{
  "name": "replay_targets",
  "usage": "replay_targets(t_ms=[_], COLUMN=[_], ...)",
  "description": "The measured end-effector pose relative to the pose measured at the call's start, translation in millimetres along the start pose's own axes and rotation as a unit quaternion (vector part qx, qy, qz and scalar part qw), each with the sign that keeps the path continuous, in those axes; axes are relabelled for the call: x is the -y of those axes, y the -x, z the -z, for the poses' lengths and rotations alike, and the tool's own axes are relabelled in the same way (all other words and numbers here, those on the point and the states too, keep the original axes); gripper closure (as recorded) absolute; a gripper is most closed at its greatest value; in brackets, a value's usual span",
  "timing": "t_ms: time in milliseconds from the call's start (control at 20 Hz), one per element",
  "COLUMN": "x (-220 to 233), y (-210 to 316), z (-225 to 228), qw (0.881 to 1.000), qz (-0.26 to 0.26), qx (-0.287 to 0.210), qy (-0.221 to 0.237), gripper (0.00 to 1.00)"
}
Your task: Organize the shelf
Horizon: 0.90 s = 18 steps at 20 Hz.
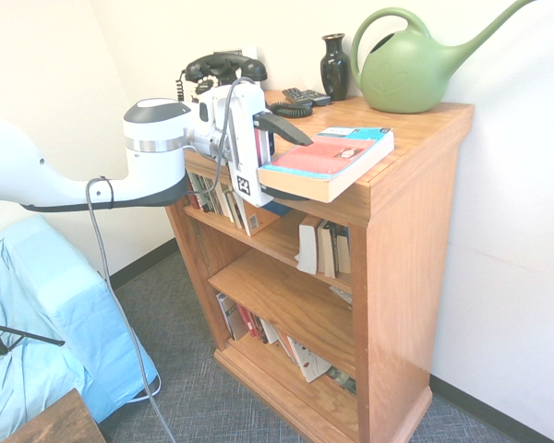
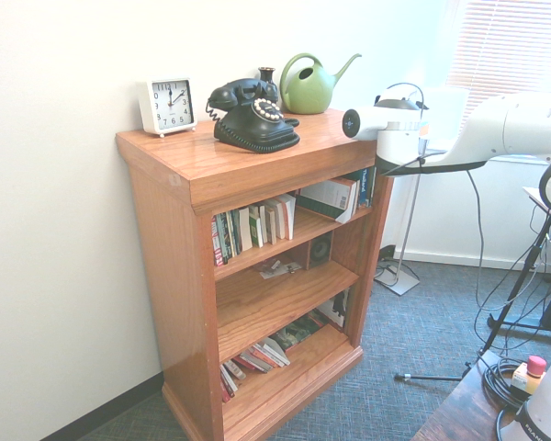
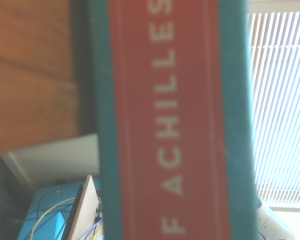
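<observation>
The shelf (image 1: pixel 415 268) (image 2: pixel 179 266) is an oak bookcase with books in its tiers. A thick paperback (image 1: pixel 337 152) with a red and teal cover appears to lie flat on the front right corner of its top, its near end hanging past the edge. My gripper (image 1: pixel 300 169) reaches in from the left and stands open. One finger (image 1: pixel 284 127) is above that near end and the other is below it. The wrist view is largely filled by the book's red and teal spine, which reads "ACHILLES". In the second exterior view the fingers are hidden behind the wrist at the shelf's right front corner.
On top stand a green watering can (image 1: pixel 406 69) (image 2: pixel 308 84), a black vase (image 1: pixel 334 65), a black telephone (image 1: pixel 223 66) (image 2: pixel 253 115), a remote (image 1: pixel 305 95) and a white clock (image 2: pixel 168 104). Blue-covered furniture (image 1: pixel 37 314) sits under the arm. Upright books (image 2: pixel 253 230) fill the upper tier's left.
</observation>
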<state>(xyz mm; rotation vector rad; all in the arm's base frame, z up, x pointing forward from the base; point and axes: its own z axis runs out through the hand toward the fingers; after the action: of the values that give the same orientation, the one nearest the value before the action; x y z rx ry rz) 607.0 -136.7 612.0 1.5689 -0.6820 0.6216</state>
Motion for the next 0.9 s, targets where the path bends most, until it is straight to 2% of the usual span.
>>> replay_targets(t_ms=[900], x=[6.9], y=[1.4], z=[2.9], qw=[1.0], qz=[0.004], qx=[-0.004], qy=[-0.007], gripper=[1.0])
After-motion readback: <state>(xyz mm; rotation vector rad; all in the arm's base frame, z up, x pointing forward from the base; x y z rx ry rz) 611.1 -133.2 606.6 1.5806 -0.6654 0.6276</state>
